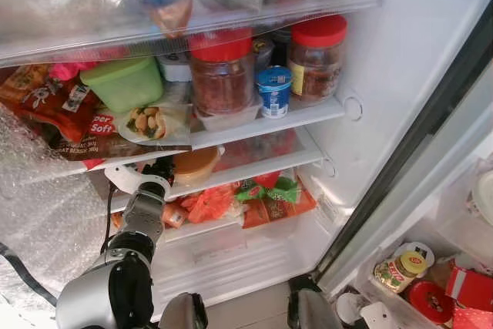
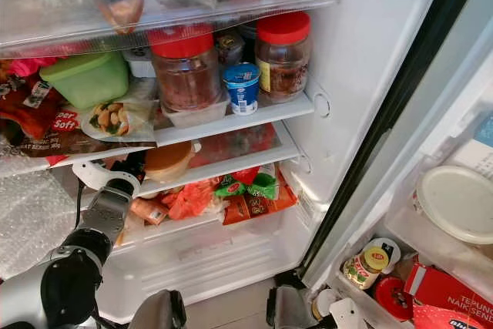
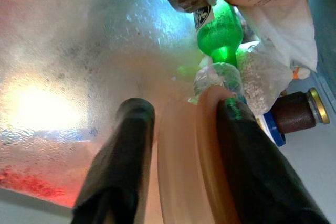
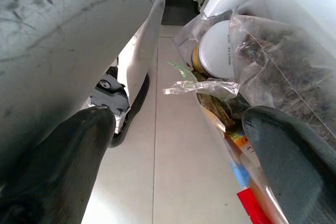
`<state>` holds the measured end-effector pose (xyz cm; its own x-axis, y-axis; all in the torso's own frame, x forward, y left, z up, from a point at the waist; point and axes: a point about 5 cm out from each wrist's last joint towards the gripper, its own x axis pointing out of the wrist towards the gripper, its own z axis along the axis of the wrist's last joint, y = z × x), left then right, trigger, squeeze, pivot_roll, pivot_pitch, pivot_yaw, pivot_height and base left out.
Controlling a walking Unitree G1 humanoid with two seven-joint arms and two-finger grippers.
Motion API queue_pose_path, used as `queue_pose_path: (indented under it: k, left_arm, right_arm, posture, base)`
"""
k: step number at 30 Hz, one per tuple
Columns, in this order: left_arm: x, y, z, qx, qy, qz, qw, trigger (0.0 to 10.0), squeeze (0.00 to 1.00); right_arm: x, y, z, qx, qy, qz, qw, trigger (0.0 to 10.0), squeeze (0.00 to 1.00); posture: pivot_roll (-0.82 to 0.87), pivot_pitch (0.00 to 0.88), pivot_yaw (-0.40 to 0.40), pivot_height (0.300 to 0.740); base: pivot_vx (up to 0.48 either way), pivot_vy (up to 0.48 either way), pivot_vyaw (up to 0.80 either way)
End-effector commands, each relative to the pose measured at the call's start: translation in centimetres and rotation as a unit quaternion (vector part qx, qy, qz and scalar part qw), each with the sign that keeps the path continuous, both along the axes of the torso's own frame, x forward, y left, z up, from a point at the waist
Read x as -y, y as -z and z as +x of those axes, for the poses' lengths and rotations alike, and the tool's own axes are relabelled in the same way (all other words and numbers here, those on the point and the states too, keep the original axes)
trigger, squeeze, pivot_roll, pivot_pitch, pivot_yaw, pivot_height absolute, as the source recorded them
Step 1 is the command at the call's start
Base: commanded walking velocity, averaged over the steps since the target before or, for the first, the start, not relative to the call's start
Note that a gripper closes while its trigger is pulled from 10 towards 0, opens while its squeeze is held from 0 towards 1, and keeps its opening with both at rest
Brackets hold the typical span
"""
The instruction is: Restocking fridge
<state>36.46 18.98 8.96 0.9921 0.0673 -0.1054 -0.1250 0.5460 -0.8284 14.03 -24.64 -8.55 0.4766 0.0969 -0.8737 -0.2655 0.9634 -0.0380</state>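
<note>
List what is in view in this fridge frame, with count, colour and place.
jar: two, red lids, upper shelf
yogurt cup: one, blue, between the jars
box: one, green, upper shelf left
tub: one, orange-tan, middle shelf
snack packets: several, red, orange and green, lower shelf
small jar: one, yellow lid, door rack
left tool: black fingers either side of the tub's rim
right tool: open, hanging above the floor

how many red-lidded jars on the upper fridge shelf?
2. One large red-lidded jar stands mid-shelf behind a clear tub; the other jar is at the shelf's right end, with a small blue cup between them. More could be hidden behind.
</note>
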Motion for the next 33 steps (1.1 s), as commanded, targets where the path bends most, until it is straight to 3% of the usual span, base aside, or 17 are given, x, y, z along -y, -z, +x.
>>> queue_pose_path:
  k: [1,20,28,30,33]
  left_arm:
    - [0.0,-0.1,0.1,-0.002,0.004,0.011,1.000,10.0,1.00]
    - [1.1,-0.1,-0.5,0.048,0.061,0.037,0.996,10.0,1.00]
    - [1.3,0.6,-2.1,0.069,0.073,0.037,0.994,10.0,1.00]
    - [1.4,0.7,-2.6,0.076,0.078,0.029,0.994,10.0,0.00]
    - [1.7,0.8,-3.3,0.080,0.088,0.025,0.993,10.0,0.00]
  right_arm:
    - [-0.5,0.2,-0.1,-0.004,0.000,0.012,1.000,10.0,0.00]
    - [-0.8,0.2,0.1,-0.002,0.000,0.017,1.000,10.0,0.00]
    - [-0.9,0.2,0.1,0.000,0.002,0.018,1.000,10.0,0.00]
    - [-0.9,0.2,0.1,0.000,0.002,0.018,1.000,10.0,0.00]
    - [-0.8,0.2,0.1,0.000,0.001,0.017,1.000,10.0,0.00]
  posture:
    - [-0.10,0.086,0.030,0.624]
    - [-0.08,0.078,0.042,0.624]
    - [-0.08,0.074,0.047,0.624]
    - [-0.08,0.070,0.047,0.624]
    - [-0.08,0.068,0.046,0.624]
  base:
    - [0.000,0.000,0.00]
    - [0.000,0.000,0.00]
    - [0.000,0.000,0.00]
    - [0.000,0.000,0.00]
    - [0.000,0.000,0.00]
